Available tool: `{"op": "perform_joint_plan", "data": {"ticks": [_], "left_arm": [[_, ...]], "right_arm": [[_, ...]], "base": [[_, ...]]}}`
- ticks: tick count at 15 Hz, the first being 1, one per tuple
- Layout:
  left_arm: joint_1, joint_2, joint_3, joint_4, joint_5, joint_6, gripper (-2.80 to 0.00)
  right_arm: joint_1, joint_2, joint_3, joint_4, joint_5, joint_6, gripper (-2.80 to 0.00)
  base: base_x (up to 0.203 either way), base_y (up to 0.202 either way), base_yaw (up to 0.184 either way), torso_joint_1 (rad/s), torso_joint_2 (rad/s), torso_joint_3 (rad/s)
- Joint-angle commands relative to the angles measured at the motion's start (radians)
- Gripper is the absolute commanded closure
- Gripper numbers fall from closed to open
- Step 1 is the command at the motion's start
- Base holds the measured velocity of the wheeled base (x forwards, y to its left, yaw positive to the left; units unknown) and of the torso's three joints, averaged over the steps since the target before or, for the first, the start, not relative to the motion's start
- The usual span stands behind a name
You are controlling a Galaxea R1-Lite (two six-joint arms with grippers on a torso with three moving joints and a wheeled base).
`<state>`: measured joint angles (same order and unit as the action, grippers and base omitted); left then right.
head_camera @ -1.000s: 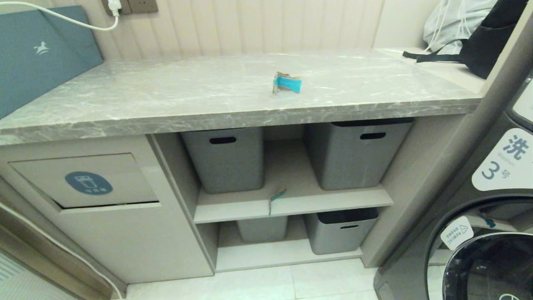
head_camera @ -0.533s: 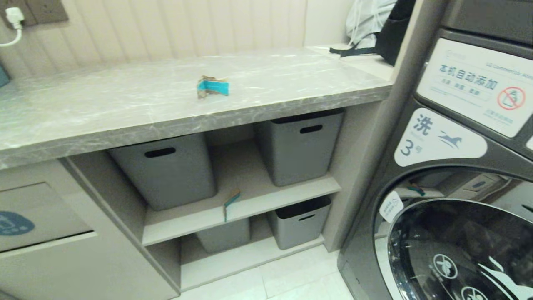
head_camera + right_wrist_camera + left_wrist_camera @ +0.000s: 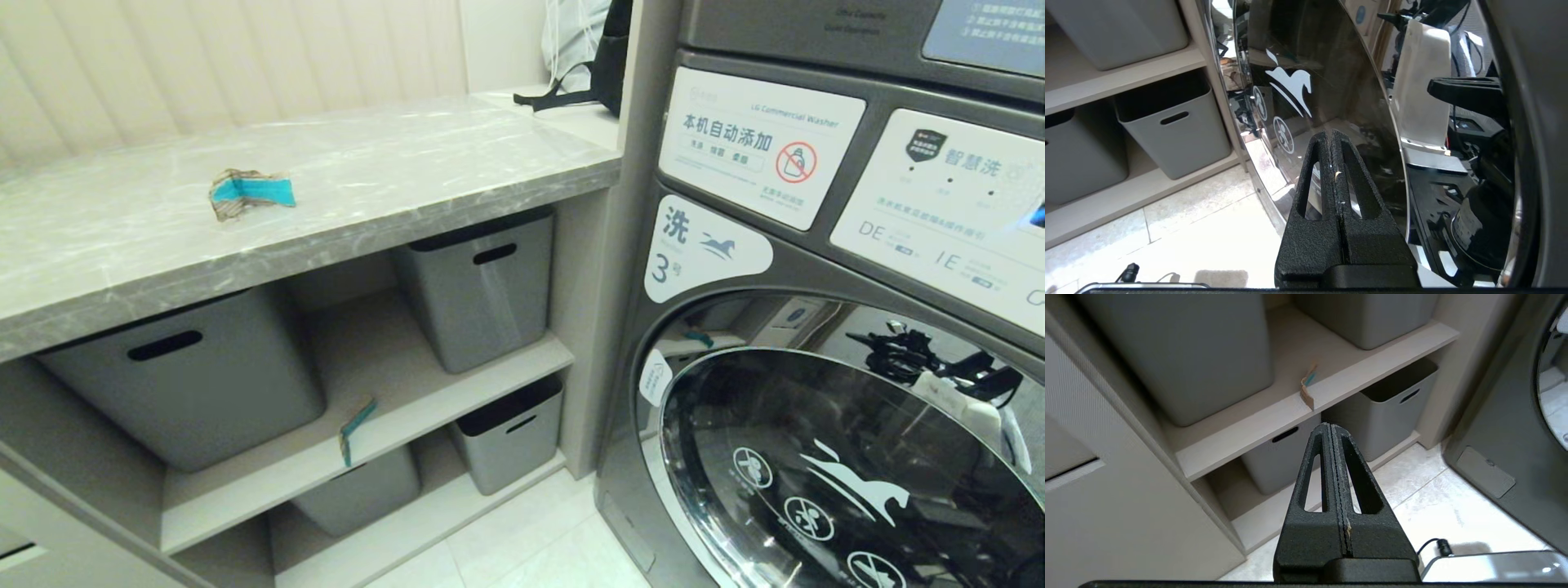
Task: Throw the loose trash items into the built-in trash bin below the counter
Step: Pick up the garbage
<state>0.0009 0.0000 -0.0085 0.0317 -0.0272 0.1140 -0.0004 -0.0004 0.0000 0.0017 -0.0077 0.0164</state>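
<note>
Two scraps show: one [image 3: 249, 192] lies flat on the table [image 3: 392, 175], back from its front edge, long axis along that edge; the other [image 3: 356, 427] stands on edge at the shelf's [image 3: 424, 404] front lip. The left tool [image 3: 1332, 428], together and empty, hangs below and in front of the shelf scrap, so the left arm looks nearer. The right tool [image 3: 1329, 136], together, faces the washer [image 3: 816, 343]. Four tubs; the bin is only partly in view.
</note>
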Motion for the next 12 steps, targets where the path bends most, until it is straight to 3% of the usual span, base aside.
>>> {"op": "perform_joint_plan", "data": {"ticks": [1,4,6,8,12], "left_arm": [[0.001,0.002,-0.001,-0.001,0.001,0.032,0.00],[0.000,0.004,-0.007,-0.058,-0.008,0.070,0.00],[-0.003,0.073,-0.138,-0.072,-0.053,0.065,0.00],[-0.028,0.265,-0.365,-0.080,-0.088,0.052,0.00],[-0.088,0.803,-0.977,-0.077,-0.124,0.006,0.00]], "right_arm": [[0.000,0.000,0.000,0.000,0.000,0.000,0.00],[-0.001,0.000,0.000,0.000,0.001,-0.001,0.00],[0.000,0.000,0.000,0.000,0.000,-0.001,0.00],[0.000,0.000,0.000,0.000,0.000,0.000,0.00],[-0.001,0.000,0.000,0.000,0.000,0.000,0.00]], "base": [[0.000,0.000,0.000,0.000,0.00,0.000],[0.000,0.000,0.000,0.000,0.00,0.000],[0.000,0.000,0.000,0.000,0.00,0.000],[0.000,0.000,0.000,0.000,0.00,0.000],[0.000,0.000,0.000,0.000,0.00,0.000]]}}
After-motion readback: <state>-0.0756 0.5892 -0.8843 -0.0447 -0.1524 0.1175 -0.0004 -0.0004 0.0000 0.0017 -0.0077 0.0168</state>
